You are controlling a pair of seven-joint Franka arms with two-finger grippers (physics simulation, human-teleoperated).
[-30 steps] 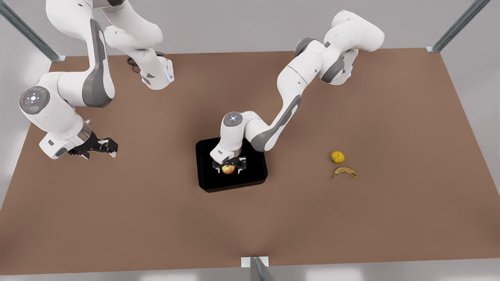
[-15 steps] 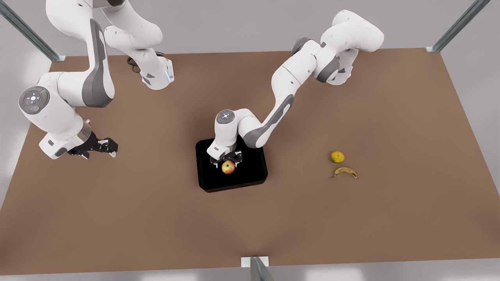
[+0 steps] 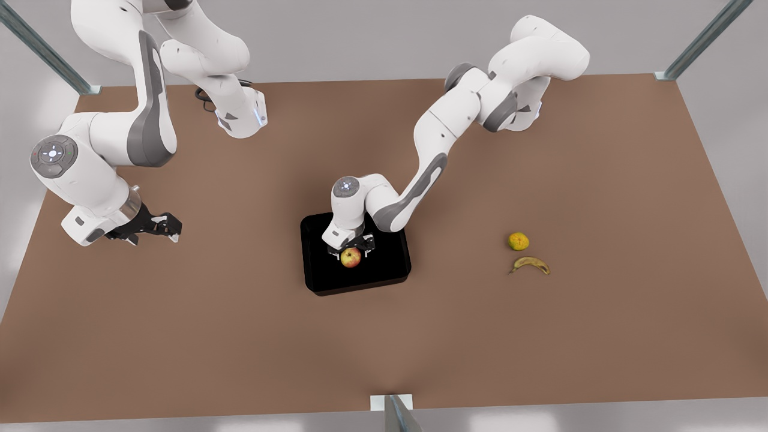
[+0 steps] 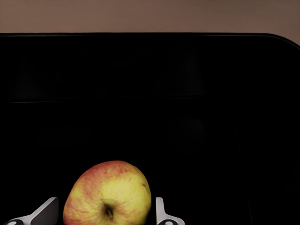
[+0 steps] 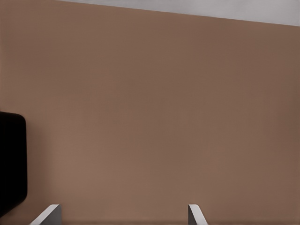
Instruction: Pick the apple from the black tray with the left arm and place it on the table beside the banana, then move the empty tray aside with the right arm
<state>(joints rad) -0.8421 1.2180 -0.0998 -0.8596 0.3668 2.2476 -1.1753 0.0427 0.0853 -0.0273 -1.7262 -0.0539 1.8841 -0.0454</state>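
Apple [image 3: 350,258] sat in the black tray [image 3: 390,273], left gripper [image 3: 351,247] fingers [image 4: 161,213] spread around it, one apart; right gripper [image 3: 157,227] hovered open over the tabletop [image 3: 240,336].

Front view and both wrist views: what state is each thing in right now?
apple: in the tray, between the left gripper's fingers
black tray: flat on the table, holding the apple
left gripper: open around the apple
right gripper: open, waiting at the front view's left
banana: lying on the table
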